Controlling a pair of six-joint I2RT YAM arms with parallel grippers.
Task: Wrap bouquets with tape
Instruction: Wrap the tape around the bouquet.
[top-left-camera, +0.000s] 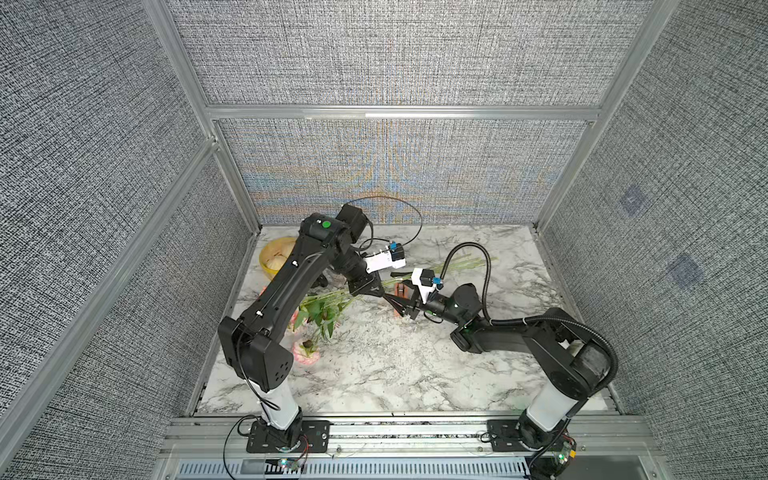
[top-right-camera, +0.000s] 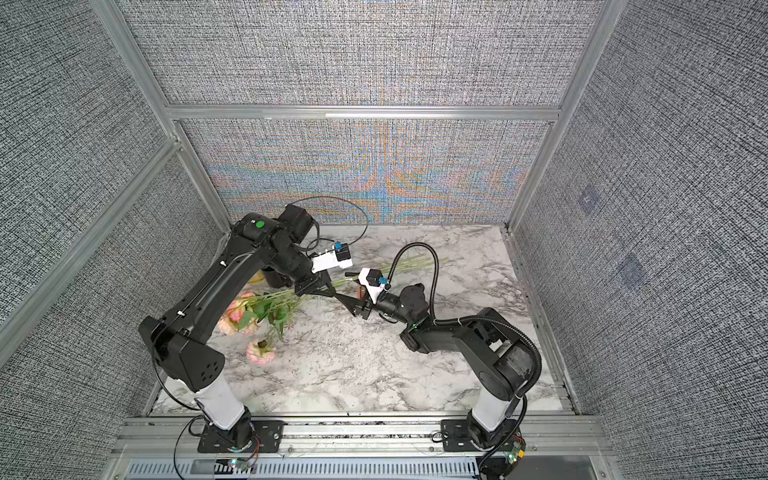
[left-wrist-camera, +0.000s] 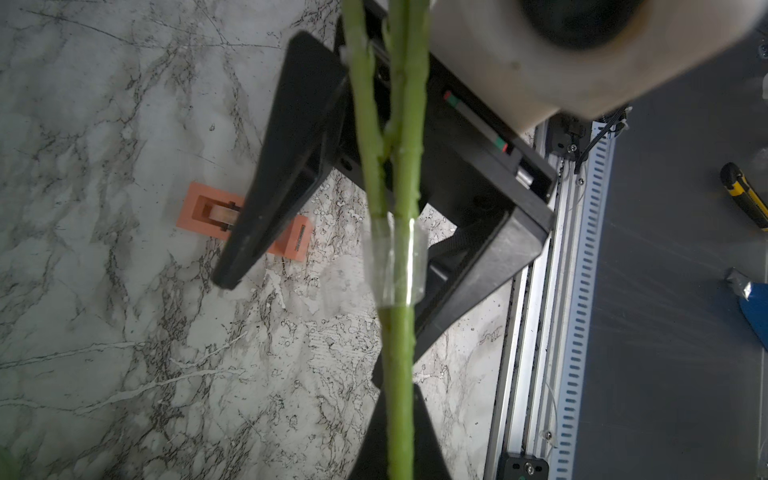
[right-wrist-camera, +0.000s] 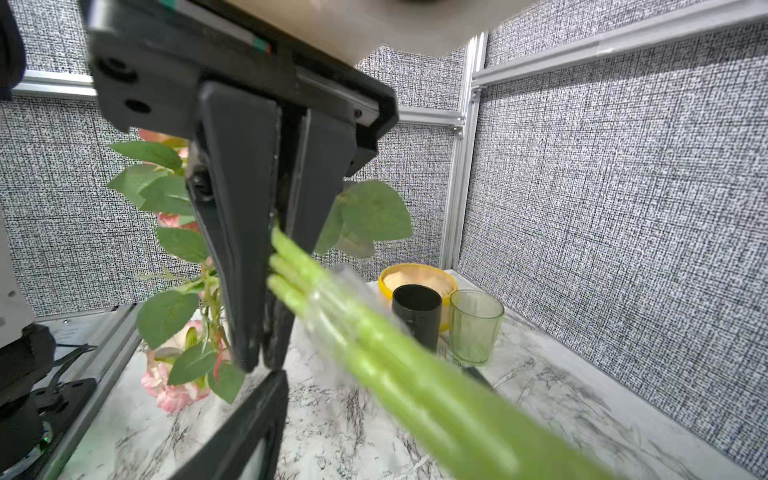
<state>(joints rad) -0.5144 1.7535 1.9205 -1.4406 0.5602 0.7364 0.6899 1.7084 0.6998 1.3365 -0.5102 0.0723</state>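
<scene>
The bouquet (top-left-camera: 322, 309), centre-left in a top view, was clenched by the left gripper (right-wrist-camera: 259, 361) on its light, springy stems (left-wrist-camera: 401, 332) beside the tape band (left-wrist-camera: 395, 262) (judged the firmest hold), the right gripper (left-wrist-camera: 320, 316) released astride them above the centre-frame tape dispenser (top-left-camera: 400, 289).

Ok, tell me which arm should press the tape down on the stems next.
Right, likely. The right gripper is open with a finger on each side of the clear tape band on the bouquet stems; the left gripper is shut on those stems, holding them.
</scene>
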